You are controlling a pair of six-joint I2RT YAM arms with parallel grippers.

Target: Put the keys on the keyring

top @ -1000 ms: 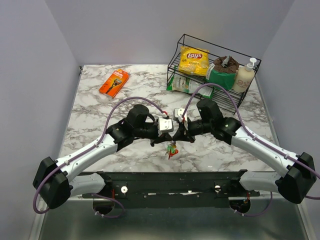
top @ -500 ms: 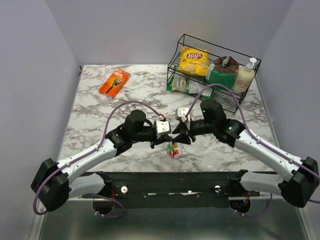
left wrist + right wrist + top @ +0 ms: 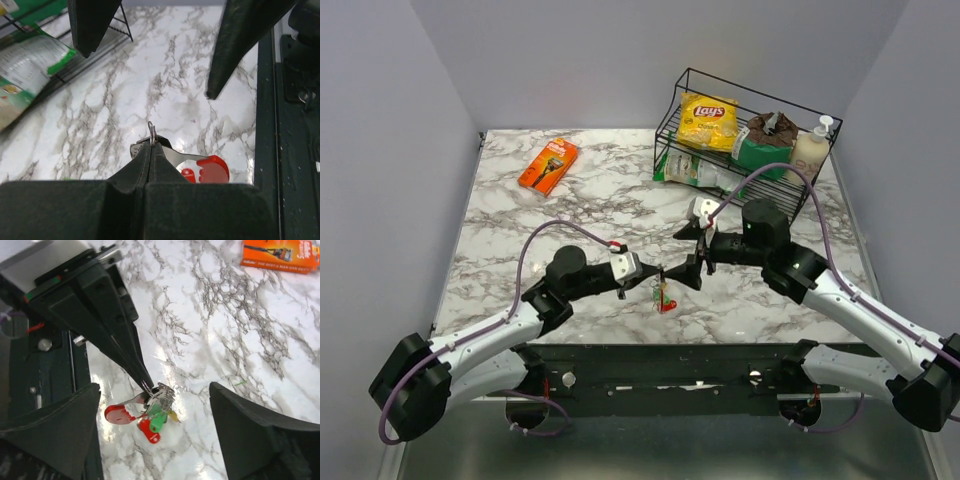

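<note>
Several keys hang bunched on the keyring, which the left gripper clamps. The right gripper stands with jaws apart. Threading appears complete.

Keyring at the left hand, keys below — right hand just right.

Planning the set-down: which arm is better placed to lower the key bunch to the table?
Left. Its gripper is shut on the top of the key bunch; the right gripper stands open beside it, holding nothing.
</note>
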